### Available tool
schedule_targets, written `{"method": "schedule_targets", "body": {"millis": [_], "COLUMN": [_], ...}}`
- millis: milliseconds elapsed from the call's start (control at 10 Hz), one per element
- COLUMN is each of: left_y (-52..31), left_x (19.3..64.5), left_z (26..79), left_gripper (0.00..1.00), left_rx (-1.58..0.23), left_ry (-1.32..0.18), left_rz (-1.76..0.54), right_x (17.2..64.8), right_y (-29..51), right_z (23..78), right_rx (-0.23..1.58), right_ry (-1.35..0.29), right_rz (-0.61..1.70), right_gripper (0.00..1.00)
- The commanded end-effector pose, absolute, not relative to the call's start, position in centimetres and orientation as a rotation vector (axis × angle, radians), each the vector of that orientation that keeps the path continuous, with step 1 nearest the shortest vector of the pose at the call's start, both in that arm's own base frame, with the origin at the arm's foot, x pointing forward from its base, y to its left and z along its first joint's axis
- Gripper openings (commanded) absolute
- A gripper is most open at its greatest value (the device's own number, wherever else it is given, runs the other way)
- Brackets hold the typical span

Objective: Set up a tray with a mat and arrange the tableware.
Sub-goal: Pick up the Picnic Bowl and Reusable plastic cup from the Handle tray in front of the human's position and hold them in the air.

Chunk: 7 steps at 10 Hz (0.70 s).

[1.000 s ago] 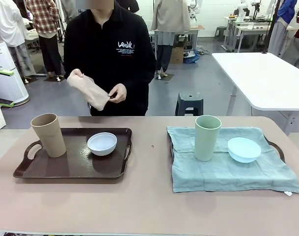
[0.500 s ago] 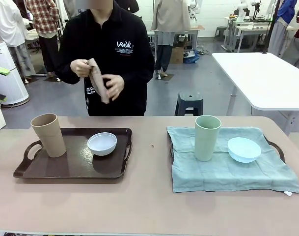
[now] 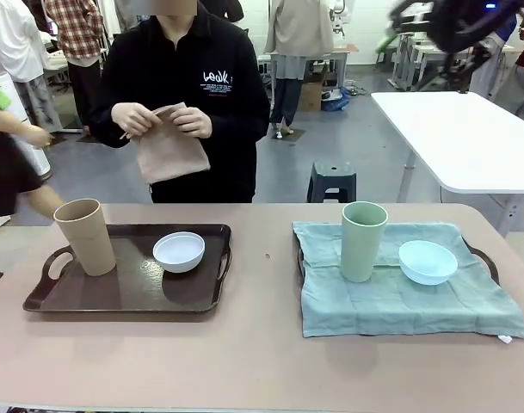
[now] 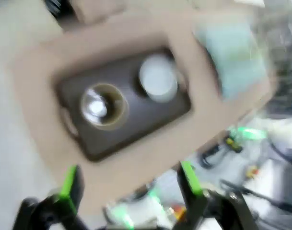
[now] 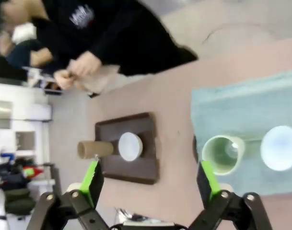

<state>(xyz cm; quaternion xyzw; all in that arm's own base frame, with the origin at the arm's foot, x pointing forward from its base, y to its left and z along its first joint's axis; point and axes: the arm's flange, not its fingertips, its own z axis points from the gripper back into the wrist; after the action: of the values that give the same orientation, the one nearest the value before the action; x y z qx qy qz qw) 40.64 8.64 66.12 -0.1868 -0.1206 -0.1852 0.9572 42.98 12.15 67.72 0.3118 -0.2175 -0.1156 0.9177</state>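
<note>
Front view: the tan tumbler (image 3: pixel 85 237) stands upright at the left end of a dark tray (image 3: pixel 115 303). The white bowl (image 3: pixel 179 251) sits just beside it on the same tray. Farther right on the table (image 3: pixel 262 366), a blue-green mat (image 3: pixel 399 305) lies draped over a second tray (image 3: pixel 487 258), whose handle pokes out at the right edge. The green tumbler (image 3: pixel 363 241) stands upright on the mat, and the blue bowl (image 3: pixel 428 261) sits just to its right, near it but not touching. At the far side a person holds a tan cloth (image 3: pixel 169 153) up before the chest, with both hands (image 3: pixel 134 119) gripping its top edge.

Left wrist view, blurred: the left gripper (image 4: pixel 129 184) hangs high over the table. Its green-padded fingers are wide apart with nothing between them. Below it lies the dark tray with the tan tumbler and the white bowl.

Right wrist view: the right gripper (image 5: pixel 149 184) also hangs high above the table, fingers spread and empty. Beneath it are the green tumbler and the blue bowl on the mat, with the dark tray farther off.
</note>
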Motion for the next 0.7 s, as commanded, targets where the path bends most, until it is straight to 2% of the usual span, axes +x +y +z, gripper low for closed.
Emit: {"method": "schedule_targets", "body": {"millis": [0, 100, 200, 300, 500, 600], "left_y": [9.8, 9.8, 8.9, 10.2, 11.2, 11.4], "left_x": [41.8, 41.8, 40.4, 41.6, 44.1, 44.4], "left_z": [66.3, 66.3, 66.3, 65.7, 65.4, 65.3], "left_gripper": [1.0, 1.0, 1.0, 1.0, 1.0, 1.0], "left_rx": [-0.341, -0.341, -0.389, -0.4, -0.273, -0.152], "left_ry": [-0.35, -0.35, -0.241, -0.179, -0.057, 0.007], "left_rz": [-0.324, -0.324, -0.378, -0.41, -0.559, -0.72], "right_x": [41.6, 41.6, 42.9, 43.0, 46.2, 47.9], "right_y": [5.4, 5.4, 9.6, 10.5, 19.5, 25.8], "right_z": [67.3, 67.3, 67.8, 67.1, 64.8, 63.4], "right_rx": [0.702, 0.702, 0.664, 0.541, 0.39, 0.316], "right_ry": [-0.474, -0.474, -0.453, -0.512, -0.494, -0.451], "right_rz": [-0.325, -0.325, -0.272, -0.143, 0.168, 0.278], "right_gripper": [1.0, 1.0, 1.0, 1.0, 1.0, 1.0]}}
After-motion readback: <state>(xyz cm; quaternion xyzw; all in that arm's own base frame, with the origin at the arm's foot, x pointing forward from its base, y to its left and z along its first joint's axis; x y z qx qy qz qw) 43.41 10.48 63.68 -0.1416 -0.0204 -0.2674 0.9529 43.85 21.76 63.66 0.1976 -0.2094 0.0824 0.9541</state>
